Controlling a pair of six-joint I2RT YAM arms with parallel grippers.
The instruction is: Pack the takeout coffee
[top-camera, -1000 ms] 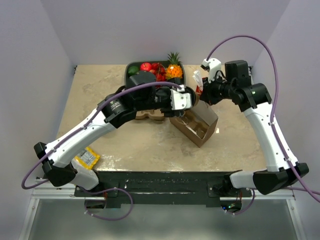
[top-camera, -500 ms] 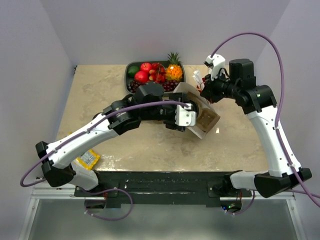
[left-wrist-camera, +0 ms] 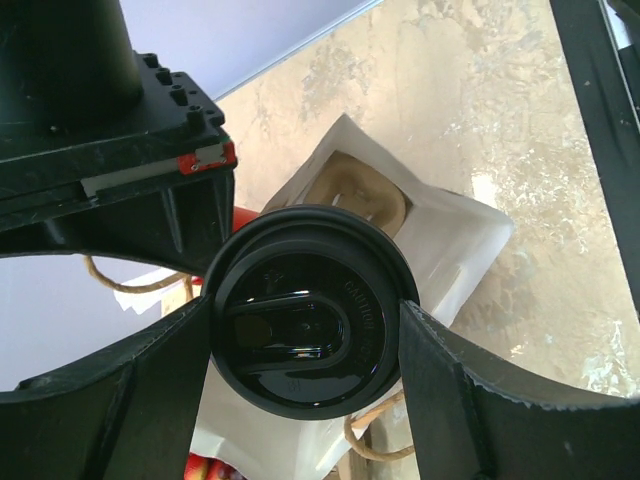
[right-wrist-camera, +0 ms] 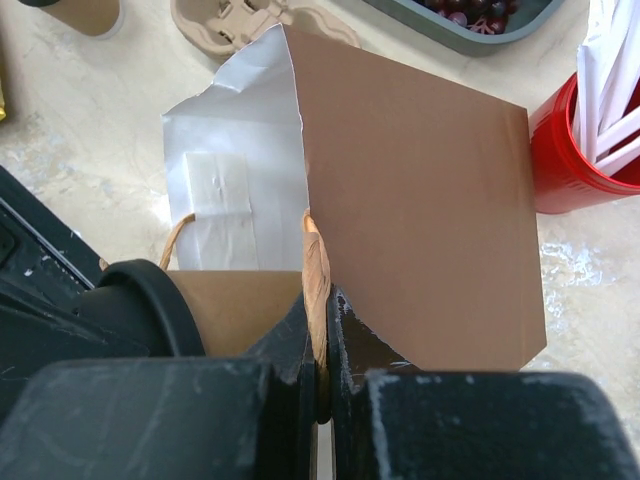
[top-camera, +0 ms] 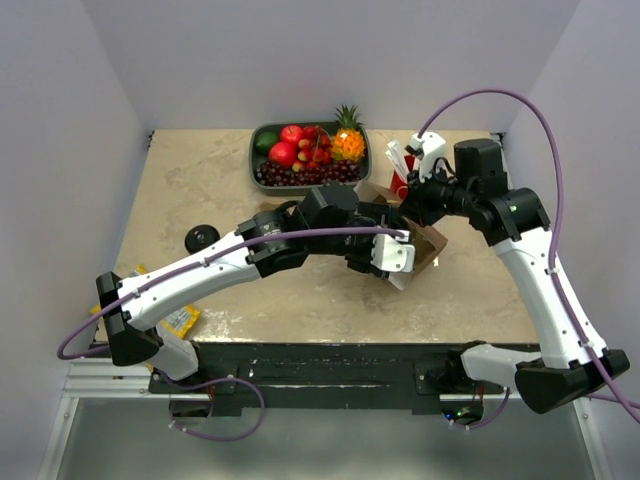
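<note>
The takeout coffee (left-wrist-camera: pixel 305 325), a kraft cup under a black lid, sits between the fingers (left-wrist-camera: pixel 450 385) of my left gripper (left-wrist-camera: pixel 305 335), which is shut on its sides. It hangs at the mouth of a brown paper bag (left-wrist-camera: pixel 455 240) with a white inside. In the right wrist view the cup's brown wall (right-wrist-camera: pixel 235 305) lies beside the bag's brown side (right-wrist-camera: pixel 420 200). My right gripper (right-wrist-camera: pixel 322 300) is shut on the bag's twine handle (right-wrist-camera: pixel 316 255), holding the bag tilted. From above, the left gripper (top-camera: pixel 395 250) meets the bag (top-camera: pixel 428 240) below the right gripper (top-camera: pixel 415 205).
A red cup of white straws (top-camera: pixel 400 178) stands just behind the bag. A fruit tray (top-camera: pixel 258 160) sits at the back. A cardboard cup carrier (right-wrist-camera: pixel 250 18) and another kraft cup (right-wrist-camera: pixel 85 12) lie beyond the bag. A black lid (top-camera: pixel 202 238) and a yellow packet (top-camera: pixel 180 318) lie at the left.
My left arm has swung right and nearer with the coffee, up to the bag's mouth. The right gripper has kept hold of the bag. The black lid at the left is uncovered.
</note>
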